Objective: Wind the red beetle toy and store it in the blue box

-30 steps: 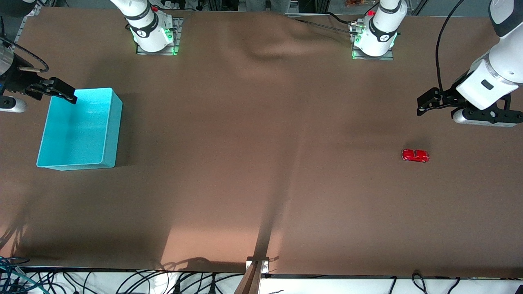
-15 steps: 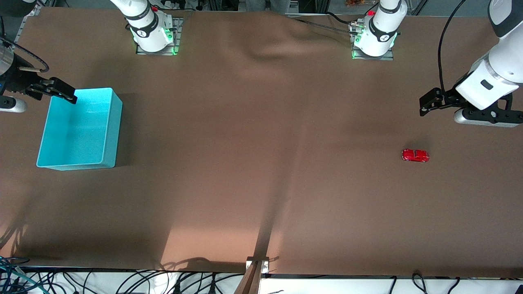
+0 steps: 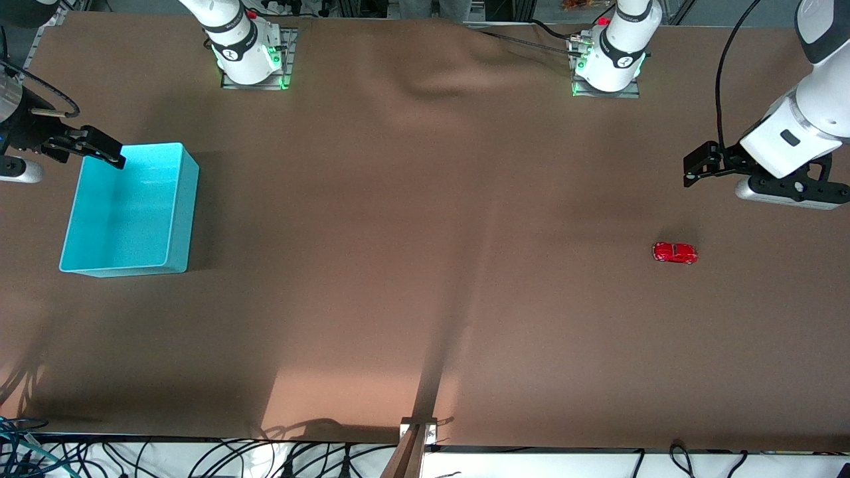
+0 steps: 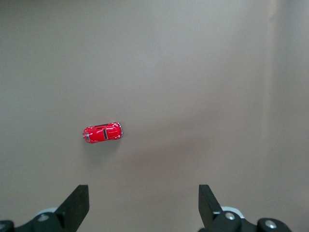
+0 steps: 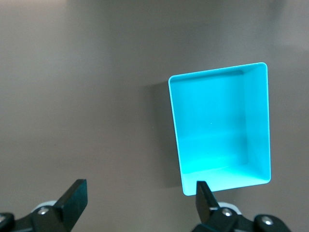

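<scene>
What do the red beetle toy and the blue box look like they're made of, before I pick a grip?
Red beetle toy: glossy painted shell, probably die-cast metal or hard plastic; bright highlights on the roof show in the left wrist view, which cannot settle which.
Blue box: likely molded plastic with a smooth semi-matte finish; uniform cyan walls, rounded corners and a thin rim. It is empty.

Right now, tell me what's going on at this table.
Nothing is held yet. The red beetle toy sits on the table toward the left arm's end, with the left hand open in the air close by. The blue box stands empty at the right arm's end, and the right hand waits open over its rim.
</scene>
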